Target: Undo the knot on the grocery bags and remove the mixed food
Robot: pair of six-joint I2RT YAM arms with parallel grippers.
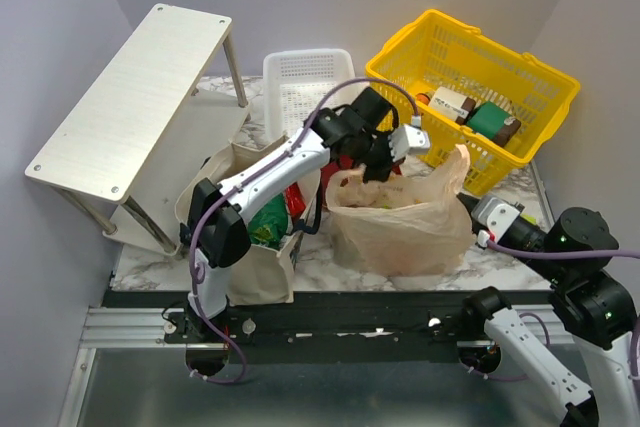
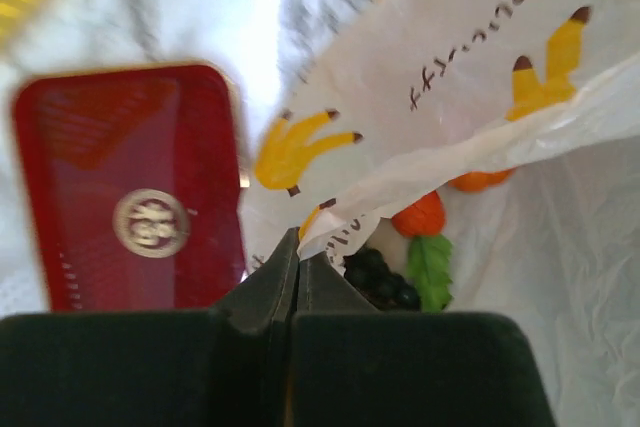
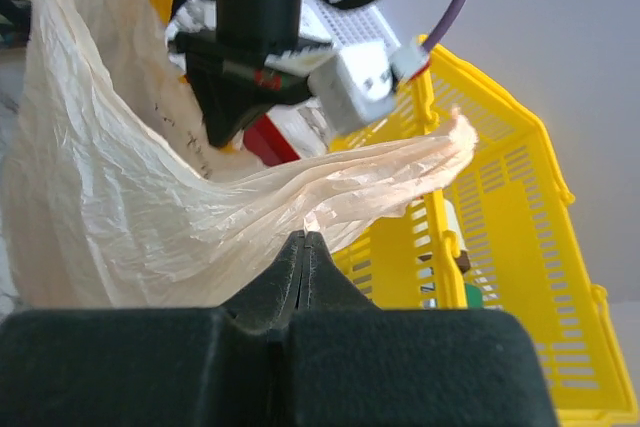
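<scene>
My left gripper (image 2: 297, 247) is pressed together on the rim of the plastic bag (image 2: 450, 67). The grapes (image 2: 380, 282) lie just past its tips inside, and a red tray sits off to its left. My right gripper (image 3: 303, 242) looks likewise clamped on the bag's edge at its tips. The risk I see is tearing, since two pinches pulling apart would strain film this thin — or a slipped rim dropping the mouth shut over the food.

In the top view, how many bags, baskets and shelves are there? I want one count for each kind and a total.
Bags: 2 (canvas tote, plastic bag)
Baskets: 2 (yellow basket, white basket)
Shelves: 1 (white shelf)
Total: 5
</scene>
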